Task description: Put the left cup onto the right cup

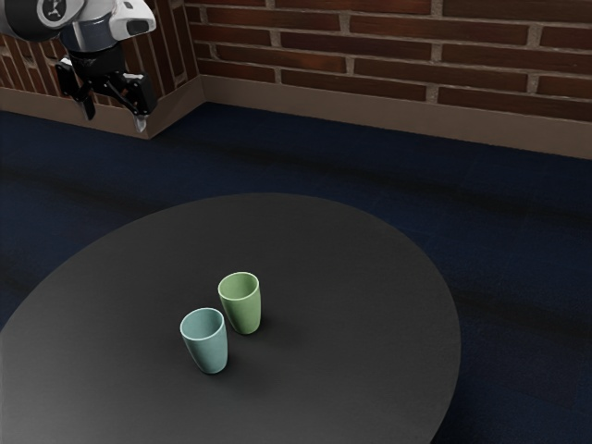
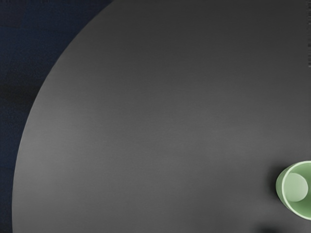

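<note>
Tight: blue cup just beside green cup; open table on other sides, free above.

A plain, loft-like indoor room: a red brick wall with a wooden skirting board at the far side, dark blue carpet, and a round dark worktop.

round dark grey table on dark blue carpet; red brick wall behind.
</note>
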Available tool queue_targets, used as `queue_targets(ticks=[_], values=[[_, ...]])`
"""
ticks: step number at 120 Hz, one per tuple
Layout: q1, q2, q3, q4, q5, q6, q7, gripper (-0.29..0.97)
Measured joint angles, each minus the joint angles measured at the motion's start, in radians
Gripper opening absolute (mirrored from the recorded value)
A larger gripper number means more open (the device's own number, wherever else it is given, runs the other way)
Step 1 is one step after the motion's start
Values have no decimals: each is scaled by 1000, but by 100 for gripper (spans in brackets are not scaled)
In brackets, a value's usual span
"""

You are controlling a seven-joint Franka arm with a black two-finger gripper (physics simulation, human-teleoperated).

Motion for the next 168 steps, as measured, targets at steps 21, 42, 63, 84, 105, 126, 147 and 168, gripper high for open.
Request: queue_targets(ticks=[21, 42, 63, 84, 105, 126, 147, 168], values=[[0, 0, -1, -2, 0, 1, 5, 68], [0, 0, -1, -7, -3, 1, 9, 68], [1, 1, 0, -10, -9, 16, 12, 68], [0, 5, 0, -39, -49, 33, 15, 68], [0, 3, -1, -111, -78, 68, 6, 68], [2, 3, -16, -190, -87, 101, -18, 68], [-1, 2, -37, -255, -89, 126, -48, 68], [3, 4, -67, -331, -89, 180, -79, 68]])
